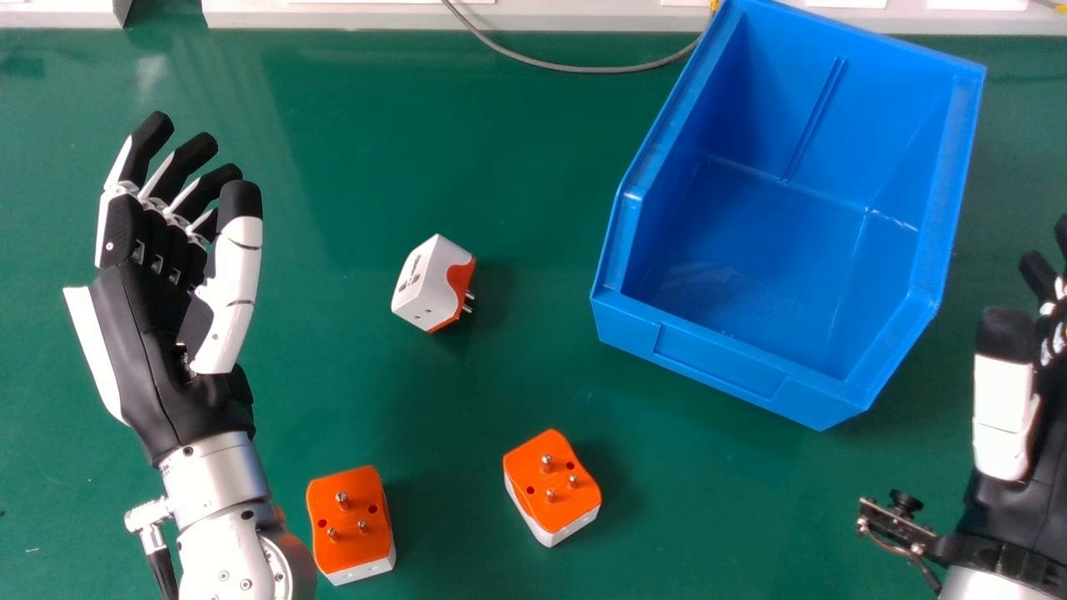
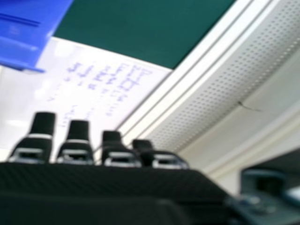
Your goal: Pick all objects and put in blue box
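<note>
Green, smooth surface (image 1: 400, 400), white strip along its far edge. Open-topped blue plastic box (image 1: 717, 358) stands close to that far edge, tall back toward it, low front lip facing away from it. Silver-wristed, black and white left robot hand (image 1: 142, 333) above the surface on the left: fingers loosely bent and slightly spread, thumb apart, holding nothing. Matching right robot hand (image 1: 1000, 417) beyond the box's right side, fingers extended and a little apart, also without a load. Three blocky plastic plug adapters remain to be boxed. White-bodied adapter with an orange face (image 1: 425, 279), nearest the far edge of the three, lies on its side between left hand and box. Orange-topped adapter with a white base (image 1: 533, 483) and its twin nearer the left wrist (image 1: 350, 550) both lie farther from that edge, metal pins (image 1: 548, 462) upward. Step in hand, as judged: first pick. The side-lying adapter looks the easiest start for the left hand. Best to lower with thumb and fingers astride its plain white sides, pins left free, and close evenly so the block doesn't roll. Lift above the box's side wall before crossing; release low inside. For upright-pinned ones, pinch the bodies, never the pins.
</note>
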You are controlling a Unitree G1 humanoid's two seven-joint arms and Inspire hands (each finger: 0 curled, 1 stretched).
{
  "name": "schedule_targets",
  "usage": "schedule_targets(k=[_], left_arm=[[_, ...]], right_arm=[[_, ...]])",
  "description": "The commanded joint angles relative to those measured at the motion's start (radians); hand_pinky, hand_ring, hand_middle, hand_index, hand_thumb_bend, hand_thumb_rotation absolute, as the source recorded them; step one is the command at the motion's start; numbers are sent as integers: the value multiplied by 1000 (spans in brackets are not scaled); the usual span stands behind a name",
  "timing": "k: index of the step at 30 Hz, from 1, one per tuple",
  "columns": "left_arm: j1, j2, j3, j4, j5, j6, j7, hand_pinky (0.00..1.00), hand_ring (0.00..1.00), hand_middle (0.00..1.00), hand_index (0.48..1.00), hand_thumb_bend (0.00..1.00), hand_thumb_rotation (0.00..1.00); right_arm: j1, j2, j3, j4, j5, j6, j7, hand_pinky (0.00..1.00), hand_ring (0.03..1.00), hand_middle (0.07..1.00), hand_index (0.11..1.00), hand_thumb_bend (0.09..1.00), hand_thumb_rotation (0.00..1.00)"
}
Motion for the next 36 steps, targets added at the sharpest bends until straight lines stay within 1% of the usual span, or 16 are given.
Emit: schedule_targets(k=[1, 6, 8, 12, 14, 16, 19, 21, 23, 27, 28, 30, 32, 34, 36], left_arm=[[-11, 1, -9, -11, 14, -18, -1, 643, 702, 761, 808, 654, 404], [-14, 4, -8, -6, 18, -20, 1, 640, 700, 761, 809, 657, 405], [-15, 5, -7, -5, 16, -21, 0, 639, 699, 760, 809, 656, 405], [-17, 11, -4, 2, 18, -26, -1, 636, 697, 760, 810, 655, 406], [-17, 11, -5, 0, 15, -27, -3, 636, 697, 760, 810, 656, 407], [-17, 11, -5, -2, 15, -24, -2, 636, 697, 760, 809, 657, 409], [-17, 12, -5, -6, 8, -17, -6, 638, 698, 758, 806, 656, 411], [-19, 13, -4, -6, 8, -15, -6, 637, 698, 757, 804, 654, 408], [-20, 14, -4, -7, 9, -12, -4, 636, 698, 757, 803, 653, 407], [-22, 14, -6, -11, 2, -8, -10, 637, 698, 756, 802, 655, 406], [-22, 15, -5, -11, 2, -10, -9, 637, 698, 756, 802, 655, 406], [-22, 16, -4, -11, 4, -10, -8, 638, 699, 756, 801, 654, 406], [-22, 15, -4, -14, 4, -8, -7, 640, 700, 757, 802, 656, 407], [-22, 15, -3, -14, 5, -7, -6, 643, 702, 759, 802, 658, 407], [-23, 15, -3, -11, 3, -9, -8, 646, 704, 760, 803, 659, 408]], right_arm=[[-1, 6, -8, -28, 19, -23, 4, 883, 946, 980, 990, 765, 1000], [0, 8, -2, -32, 47, -47, 16, 887, 948, 981, 990, 762, 1000], [5, 14, 2, -34, 57, -59, 20, 888, 948, 980, 989, 762, 999], [7, 17, 11, -33, 85, -111, 36, 887, 948, 982, 991, 758, 984], [5, 15, 15, -27, 96, -151, 45, 879, 945, 982, 991, 763, 979], [2, 15, 18, -19, 109, -196, 55, 864, 939, 979, 991, 765, 965], [1, 4, 45, -10, 176, -279, 101, 841, 932, 976, 991, 763, 947], [-1, 0, 61, -12, 206, -330, 131, 825, 930, 974, 988, 760, 912], [-5, -8, 75, -13, 219, -377, 163, 814, 926, 971, 985, 770, 898], [-7, -23, 119, -27, 237, -444, 228, 785, 915, 962, 973, 783, 878], [-8, -26, 132, -29, 245, -457, 243, 785, 915, 962, 973, 783, 878], [-5, -31, 156, -39, 255, -468, 269, 773, 910, 958, 969, 782, 870], [5, -50, 196, -62, 279, -462, 308, 740, 899, 946, 960, 786, 867], [10, -62, 217, -76, 292, -457, 337, 725, 898, 941, 955, 788, 859], [17, -68, 241, -93, 302, -444, 361, 717, 900, 941, 954, 786, 852]])
